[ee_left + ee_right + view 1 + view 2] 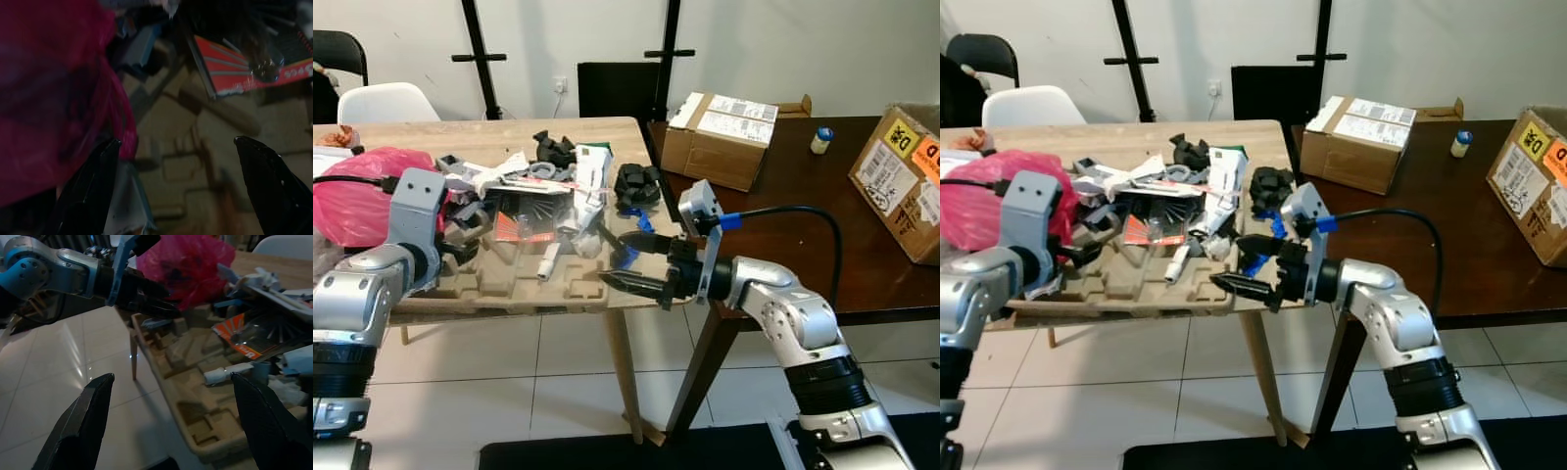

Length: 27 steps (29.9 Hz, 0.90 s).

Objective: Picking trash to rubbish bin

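Note:
A heap of trash lies on the wooden table: a pink plastic bag at the left, a brown pulp tray along the front edge, white cartons, a red-and-white packet, a white tube and black parts. My right gripper is open at the tray's right end, by the table's front right corner, holding nothing. My left gripper is open over the tray's left part, right beside the pink bag, with one finger against the bag.
A dark brown table adjoins on the right, bearing two cardboard boxes and a small bottle. A white chair stands behind the wooden table. Tiled floor lies below, with a black mat near my feet.

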Tool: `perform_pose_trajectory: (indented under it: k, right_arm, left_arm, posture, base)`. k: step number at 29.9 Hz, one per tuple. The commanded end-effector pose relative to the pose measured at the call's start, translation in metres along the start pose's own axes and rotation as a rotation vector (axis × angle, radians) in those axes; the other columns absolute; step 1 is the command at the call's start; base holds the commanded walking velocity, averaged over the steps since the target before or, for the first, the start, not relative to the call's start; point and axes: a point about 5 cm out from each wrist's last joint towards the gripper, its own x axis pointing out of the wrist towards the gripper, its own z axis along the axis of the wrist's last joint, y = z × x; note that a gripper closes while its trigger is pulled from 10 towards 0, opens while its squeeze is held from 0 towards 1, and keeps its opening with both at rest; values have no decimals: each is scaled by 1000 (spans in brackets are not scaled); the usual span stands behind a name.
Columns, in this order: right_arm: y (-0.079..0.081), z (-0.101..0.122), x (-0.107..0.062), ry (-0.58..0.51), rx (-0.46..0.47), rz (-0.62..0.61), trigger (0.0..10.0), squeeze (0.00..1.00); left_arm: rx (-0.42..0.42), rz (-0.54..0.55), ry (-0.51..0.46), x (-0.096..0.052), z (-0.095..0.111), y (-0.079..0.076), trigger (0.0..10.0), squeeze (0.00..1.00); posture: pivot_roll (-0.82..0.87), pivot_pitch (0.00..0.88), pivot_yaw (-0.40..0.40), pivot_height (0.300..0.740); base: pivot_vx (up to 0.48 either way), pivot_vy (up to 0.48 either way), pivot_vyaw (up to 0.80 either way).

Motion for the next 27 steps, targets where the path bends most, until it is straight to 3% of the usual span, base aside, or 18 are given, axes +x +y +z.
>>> perform_pose_trajectory:
  k: [1, 2, 3, 4, 11, 16, 17, 18, 19, 27]
  right_arm:
    - [1, 2, 1, 14, -3, 34, 10000, 0]
    - [1, 2, 1, 21, -2, 48, 10000, 0]
    - [1, 1, 2, 30, 1, 63, 10000, 0]
    - [1, 1, 3, 36, 4, 72, 10000, 0]
    - [1, 0, 7, 51, 5, 102, 10000, 0]
    - [0, 0, 7, 47, 1, 96, 10000, 0]
    - [0, 0, 7, 42, 2, 96, 10000, 0]
    - [0, 0, 7, 42, 2, 96, 10000, 0]
    - [0, -1, 7, 39, 5, 92, 10000, 0]
    - [4, -4, 6, 41, 5, 86, 10000, 0]
  left_arm:
    - [15, 36, 46, -7, -5, 7, 10000, 451]
    - [22, 53, 68, -10, -7, 9, 10000, 451]
    - [31, 86, 98, -15, -11, 13, 10000, 365]
    - [37, 109, 117, -18, -13, 16, 10000, 353]
    - [17, 244, 201, -24, -25, 30, 10000, 357]
    - [-32, 347, 108, -15, -19, 37, 10000, 357]
    - [-69, 352, 43, -9, -16, 35, 10000, 318]
    - [-69, 352, 43, -9, -16, 35, 10000, 318]
    - [-137, 353, -7, 0, -16, 32, 10000, 149]
    - [-290, 225, 26, 23, -32, 5, 10000, 133]
  posture:
    - [-42, 44, -42, 740]
    - [-42, 44, -42, 740]
    - [-35, 44, -56, 740]
    - [-35, 44, -56, 740]
    - [-30, 44, -66, 740]
    - [-29, 38, -58, 740]
    - [-28, 36, -52, 740]
    - [-28, 36, -52, 740]
    - [-24, 32, -45, 740]
    - [-53, 34, -4, 740]
  base:
    - [0, 0, 0]
    - [0, 0, 0]
    - [0, 0, 0]
    - [0, 0, 0]
    - [0, 0, 0]
    - [0, 0, 0]
    - [0, 0, 0]
    - [0, 0, 0]
    - [0, 0, 0]
    - [0, 0, 0]
